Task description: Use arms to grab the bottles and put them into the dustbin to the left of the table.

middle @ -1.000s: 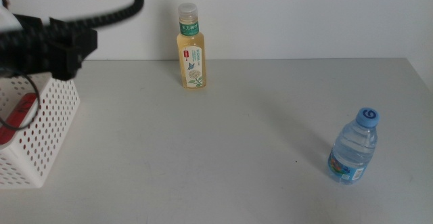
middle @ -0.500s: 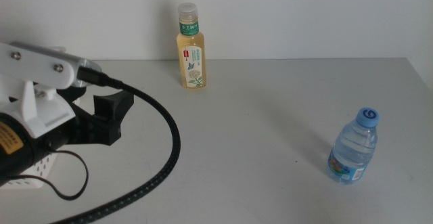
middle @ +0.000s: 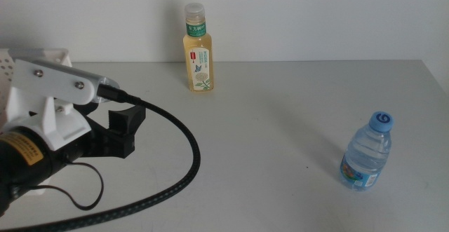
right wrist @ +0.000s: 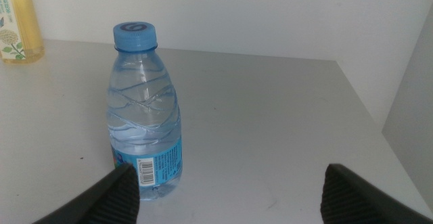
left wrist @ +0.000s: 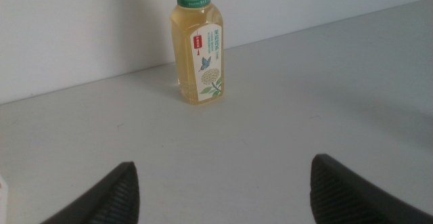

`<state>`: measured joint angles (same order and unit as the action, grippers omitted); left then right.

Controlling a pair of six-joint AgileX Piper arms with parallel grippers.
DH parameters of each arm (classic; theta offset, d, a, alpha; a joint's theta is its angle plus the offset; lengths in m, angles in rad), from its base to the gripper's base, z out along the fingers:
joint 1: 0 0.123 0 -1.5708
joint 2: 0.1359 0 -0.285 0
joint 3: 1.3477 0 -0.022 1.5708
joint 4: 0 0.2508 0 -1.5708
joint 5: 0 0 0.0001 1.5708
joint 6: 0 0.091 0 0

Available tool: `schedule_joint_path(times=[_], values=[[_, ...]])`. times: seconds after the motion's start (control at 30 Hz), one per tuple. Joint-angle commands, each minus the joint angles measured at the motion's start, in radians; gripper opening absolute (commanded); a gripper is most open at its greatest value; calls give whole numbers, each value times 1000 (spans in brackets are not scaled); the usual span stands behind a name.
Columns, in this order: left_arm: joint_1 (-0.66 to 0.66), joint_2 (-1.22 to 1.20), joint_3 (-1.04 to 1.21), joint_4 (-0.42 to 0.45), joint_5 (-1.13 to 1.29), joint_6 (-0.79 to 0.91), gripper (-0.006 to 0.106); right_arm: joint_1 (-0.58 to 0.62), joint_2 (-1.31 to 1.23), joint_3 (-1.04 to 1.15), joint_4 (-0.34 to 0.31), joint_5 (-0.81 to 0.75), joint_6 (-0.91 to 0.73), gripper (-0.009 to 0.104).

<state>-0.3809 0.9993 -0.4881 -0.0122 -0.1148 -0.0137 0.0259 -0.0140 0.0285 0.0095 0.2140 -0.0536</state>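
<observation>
The yellowish tea bottle [middle: 198, 48] with a white cap and green label stands upright at the back of the table [middle: 266, 134]; the left wrist view shows it [left wrist: 198, 45] straight ahead, well beyond the jaws. My left gripper [middle: 128, 130] hovers open and empty over the table's left side, and its jaws [left wrist: 223, 176] stand wide apart. The small clear water bottle [middle: 367, 151] with a blue cap stands upright at the right. My right gripper [right wrist: 230, 180] is open, with the water bottle [right wrist: 144, 112] just ahead near one jaw. The left arm hides most of the dustbin [middle: 5, 64].
A white wall runs behind the table. The table's right edge [middle: 436, 78] lies just past the water bottle. A black cable [middle: 179, 176] loops from the left arm across the front left of the table.
The left arm has swung from over the dustbin out above the table and now points toward the tea bottle. Both bottles have stayed in place.
</observation>
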Motion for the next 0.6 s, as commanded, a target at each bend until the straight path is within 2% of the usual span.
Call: schedule_joint_path(times=[0.0, 0.13, 0.57], values=[[-7, 29, -26, -1, -128, -15, 83, -6, -21, -9, -9, -78, -5, 94], [-7, 125, -40, -2, -272, -26, 83, -6, -21, -9, -9, -78, -5, 94], [-49, 533, -375, -41, -209, -53, 83, -6, -21, -9, -9, -78, -5, 94]])
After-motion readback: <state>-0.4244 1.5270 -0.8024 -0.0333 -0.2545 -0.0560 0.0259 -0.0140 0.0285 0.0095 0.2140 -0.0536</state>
